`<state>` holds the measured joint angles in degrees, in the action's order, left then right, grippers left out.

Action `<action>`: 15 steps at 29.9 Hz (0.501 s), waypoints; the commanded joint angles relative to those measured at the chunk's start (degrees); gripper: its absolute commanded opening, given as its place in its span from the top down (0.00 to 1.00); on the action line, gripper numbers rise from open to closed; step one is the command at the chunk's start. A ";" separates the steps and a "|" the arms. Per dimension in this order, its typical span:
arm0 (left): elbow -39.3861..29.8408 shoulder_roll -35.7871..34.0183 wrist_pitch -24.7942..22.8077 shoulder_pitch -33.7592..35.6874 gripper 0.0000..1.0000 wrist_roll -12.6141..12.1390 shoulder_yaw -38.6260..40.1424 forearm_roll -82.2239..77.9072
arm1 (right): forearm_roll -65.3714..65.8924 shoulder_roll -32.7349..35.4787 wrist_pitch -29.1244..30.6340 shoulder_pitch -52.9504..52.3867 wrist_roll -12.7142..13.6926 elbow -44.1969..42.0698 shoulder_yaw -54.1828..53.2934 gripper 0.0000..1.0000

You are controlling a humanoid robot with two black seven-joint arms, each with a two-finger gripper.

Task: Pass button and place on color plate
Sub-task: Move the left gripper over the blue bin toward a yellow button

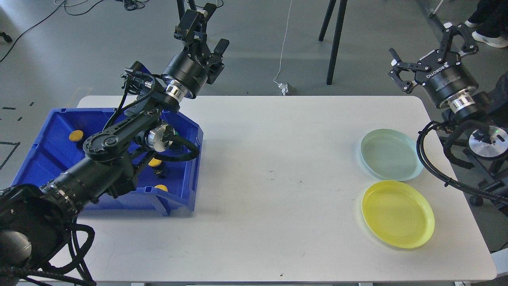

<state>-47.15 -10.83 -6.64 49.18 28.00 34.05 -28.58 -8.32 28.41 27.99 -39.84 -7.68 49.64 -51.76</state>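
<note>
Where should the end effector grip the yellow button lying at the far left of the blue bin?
Probably by its round rim, coming from above: the button lies flat on the bin floor, clear of the walls, with the left end effector open.

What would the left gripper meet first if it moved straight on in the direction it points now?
Probably nothing close: the left gripper points up and away, beyond the table far edge, its fingers empty. The way looks free up to the dark stand legs, though depth is unclear.
</note>
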 commanded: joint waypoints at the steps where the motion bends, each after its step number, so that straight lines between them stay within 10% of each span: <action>1: -0.05 -0.77 -0.57 -0.05 0.00 0.00 0.14 0.27 | 0.06 0.50 0.01 -1.11 2.49 0.37 1.57 0.01; 5: -0.05 -3.74 -5.38 0.57 0.00 0.00 3.99 0.54 | 0.06 1.90 0.01 -1.03 2.49 0.37 2.20 0.01; 9: 0.05 -9.38 -20.82 0.04 0.00 0.00 10.94 0.97 | 0.06 2.61 0.01 -0.68 2.32 0.46 1.84 0.01; 15: -6.09 -8.42 -21.36 -4.61 0.00 0.00 22.01 2.91 | 0.06 2.53 0.01 -0.76 2.23 0.54 1.58 0.01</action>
<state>-49.39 -19.85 -27.67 47.09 28.00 50.75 -26.02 -8.25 31.02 28.00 -40.53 -5.42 50.15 -50.13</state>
